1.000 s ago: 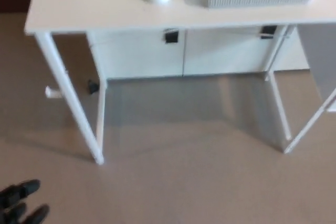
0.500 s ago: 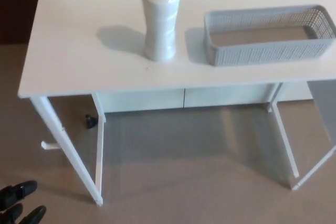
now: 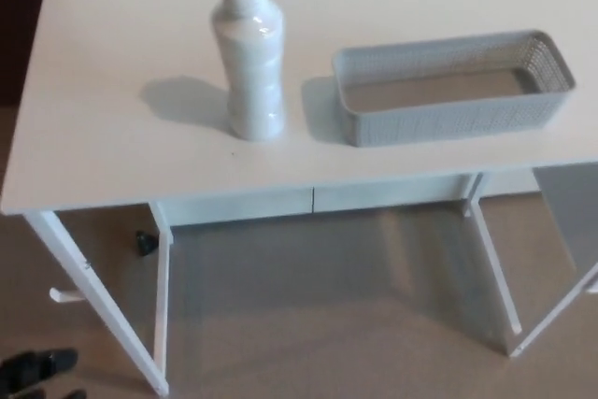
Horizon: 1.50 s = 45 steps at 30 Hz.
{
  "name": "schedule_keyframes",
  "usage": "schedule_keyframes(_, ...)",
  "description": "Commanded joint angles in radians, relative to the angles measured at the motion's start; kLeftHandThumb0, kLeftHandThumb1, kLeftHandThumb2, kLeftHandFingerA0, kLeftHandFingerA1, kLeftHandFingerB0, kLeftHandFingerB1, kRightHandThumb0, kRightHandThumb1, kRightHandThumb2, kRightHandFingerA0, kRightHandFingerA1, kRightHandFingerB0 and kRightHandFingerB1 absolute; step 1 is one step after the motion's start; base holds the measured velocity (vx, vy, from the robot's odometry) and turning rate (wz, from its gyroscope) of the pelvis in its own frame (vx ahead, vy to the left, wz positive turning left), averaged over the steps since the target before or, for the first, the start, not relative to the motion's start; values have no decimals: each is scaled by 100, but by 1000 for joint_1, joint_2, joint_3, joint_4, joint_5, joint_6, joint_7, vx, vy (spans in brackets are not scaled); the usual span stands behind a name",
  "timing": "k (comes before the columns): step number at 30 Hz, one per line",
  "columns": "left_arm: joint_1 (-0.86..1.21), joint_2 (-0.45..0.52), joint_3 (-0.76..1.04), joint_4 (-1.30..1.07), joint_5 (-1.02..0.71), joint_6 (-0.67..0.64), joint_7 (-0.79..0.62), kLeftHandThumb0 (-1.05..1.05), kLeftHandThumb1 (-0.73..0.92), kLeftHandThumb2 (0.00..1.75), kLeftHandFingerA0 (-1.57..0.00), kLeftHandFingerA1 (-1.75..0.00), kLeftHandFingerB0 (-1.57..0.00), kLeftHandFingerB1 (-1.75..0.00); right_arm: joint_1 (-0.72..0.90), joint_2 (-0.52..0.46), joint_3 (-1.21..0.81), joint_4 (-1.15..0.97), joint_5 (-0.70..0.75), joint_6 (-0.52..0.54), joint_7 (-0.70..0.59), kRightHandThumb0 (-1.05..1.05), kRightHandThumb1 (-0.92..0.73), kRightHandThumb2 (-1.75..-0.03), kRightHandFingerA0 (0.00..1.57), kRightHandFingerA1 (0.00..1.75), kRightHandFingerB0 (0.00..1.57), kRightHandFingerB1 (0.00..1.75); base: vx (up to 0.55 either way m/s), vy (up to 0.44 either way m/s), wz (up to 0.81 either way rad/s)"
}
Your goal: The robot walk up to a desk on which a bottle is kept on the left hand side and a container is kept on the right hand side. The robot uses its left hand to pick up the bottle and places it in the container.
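A white plastic bottle (image 3: 249, 61) with a white cap stands upright on the left half of the white desk (image 3: 112, 137). To its right lies a grey mesh container (image 3: 453, 86), long, shallow and empty. A small gap separates the two. Only part of my black left hand (image 3: 35, 369) shows, low at the picture's bottom left corner over the floor. It is far below and in front of the desk, its fingers apart and holding nothing. My right hand does not show.
The desk's thin white legs (image 3: 98, 306) and a cross panel stand over beige carpet (image 3: 318, 324). A small dark object (image 3: 146, 244) lies on the floor under the desk's left side. Grey furniture (image 3: 572, 212) edges in at the right.
The whole view has shifted: the desk top now fills more of the picture and sits lower and closer, with the bottle and container fully in sight. My left hand has slid toward the bottom edge.
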<state>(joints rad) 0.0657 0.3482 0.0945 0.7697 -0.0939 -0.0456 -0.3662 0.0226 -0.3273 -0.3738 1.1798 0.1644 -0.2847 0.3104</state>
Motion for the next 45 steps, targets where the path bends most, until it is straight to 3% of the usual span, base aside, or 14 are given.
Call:
schedule_keyframes(1,139,69,-53,-7,80,99,-1,-49,67,60,-44,-51,-37,-39,142,-19,1,21,-4,-70,26,-70,-31,-74,90,57,72,52,151,-51,-7)
schedule_keyframes(2,153,78,-58,-2,88,89,8,-56,55,85,-42,-57,-34,-50,157,-18,5,20,-9,-80,25,-62,-41,-54,94,47,75,43,102,63,15)
schedule_keyframes(3,161,84,-59,6,93,84,16,-51,67,60,-50,-49,-44,-38,167,-15,7,21,-12,-84,24,-61,-41,-54,93,47,75,43,113,84,8)
schedule_keyframes(5,172,96,-66,24,106,62,32,-53,67,61,-53,-48,-46,-38,190,-7,8,16,-7,-96,30,-70,-30,-73,90,57,73,53,123,74,5)
schedule_keyframes(10,151,102,-96,69,138,76,73,-54,66,60,-55,-46,-52,-39,193,-11,10,44,-5,-97,40,-66,-41,-54,90,46,77,43,126,-1,5)
schedule_keyframes(13,140,99,-93,91,137,66,87,-55,65,60,-53,-48,-49,-39,181,-12,11,58,-5,-88,32,-71,-30,-72,87,56,73,51,86,-88,8)
schedule_keyframes(16,135,96,-94,104,143,60,100,-55,64,60,-52,-48,-49,-39,184,-9,10,56,-2,-102,37,-64,-41,-54,93,46,80,43,-34,-136,-22)
schedule_keyframes(17,132,95,-93,112,145,54,101,-55,64,60,-51,-48,-49,-39,188,-9,12,53,-3,-112,37,-69,-32,-74,89,57,72,53,39,-130,0)
schedule_keyframes(24,120,91,-84,121,144,49,113,-57,55,69,-48,-66,-50,-50,184,-10,27,72,-20,-112,20,-69,-42,-55,92,46,78,43,9,6,-3)
schedule_keyframes(25,124,90,-83,109,144,50,116,-50,64,59,-49,-67,-54,-53,185,-10,32,71,-24,-113,14,-72,-32,-75,89,56,72,52,3,158,-9)
schedule_keyframes(27,126,91,-85,103,148,44,118,-50,65,60,-46,-62,-51,-51,192,-9,36,63,-24,-117,11,-66,-42,-55,93,47,77,43,-5,193,-11)
schedule_keyframes(39,122,85,-69,138,139,35,123,-49,63,59,-46,-60,-47,-47,219,-4,41,50,-18,-119,20,-64,-42,-54,94,47,77,43,43,177,-6)
schedule_keyframes(40,119,84,-68,145,139,33,126,-48,62,58,-49,-63,-49,-47,222,-4,46,44,-24,-119,13,-69,-32,-75,90,58,70,53,0,0,0)
schedule_keyframes(45,114,82,-63,154,136,35,133,-49,63,59,-46,-56,-51,-46,220,-4,49,46,-26,-120,11,-71,-32,-75,91,57,73,53,9,-13,1)
